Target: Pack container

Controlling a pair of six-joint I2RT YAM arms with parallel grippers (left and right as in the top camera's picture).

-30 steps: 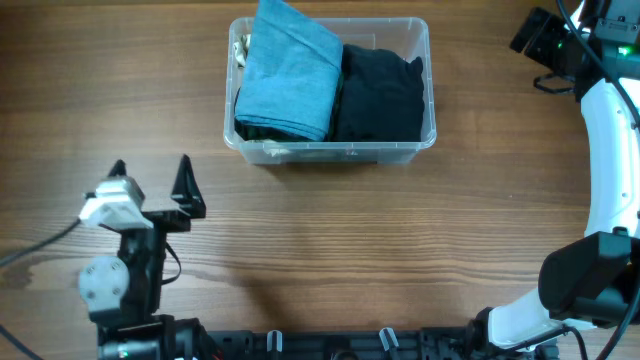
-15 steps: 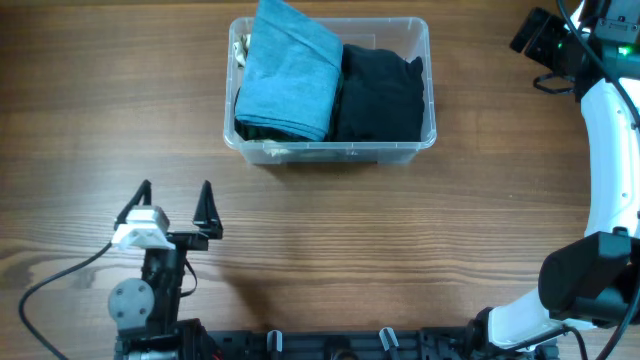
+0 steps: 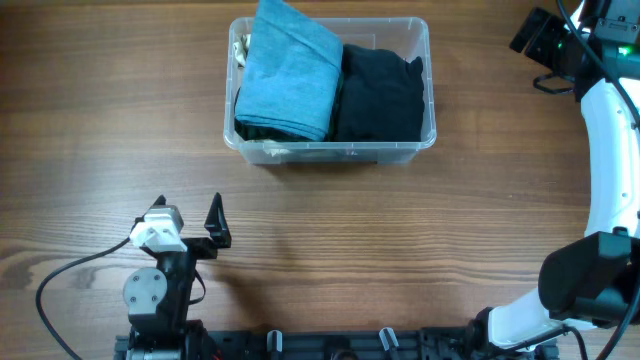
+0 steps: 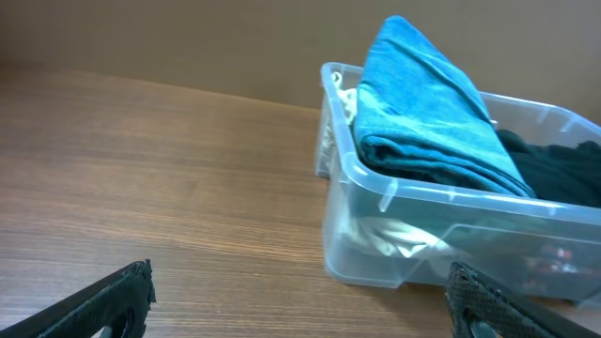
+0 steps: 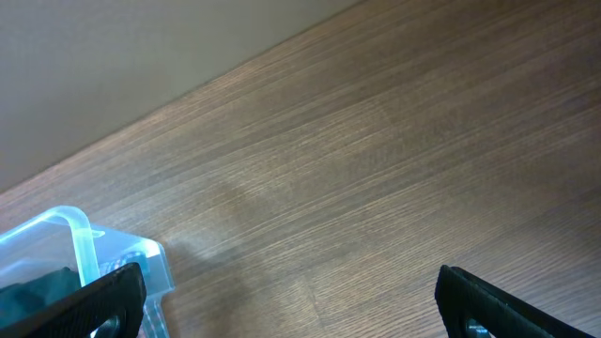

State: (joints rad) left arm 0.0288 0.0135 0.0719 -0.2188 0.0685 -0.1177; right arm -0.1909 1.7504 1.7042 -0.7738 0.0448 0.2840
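Jaws on left gripper and right gripper spread wide, holding nothing.

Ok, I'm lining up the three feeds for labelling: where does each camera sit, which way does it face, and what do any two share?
Overhead: above the table, looking straight down at the container; left arm at the near edge, right arm on the right.
Left wrist: low over the table, facing the container and blue cloth; left fingers open at the bottom corners.
Right wrist: tilted down over bare wood, container corner lower left; right fingers open below.
Shared: all see the container.
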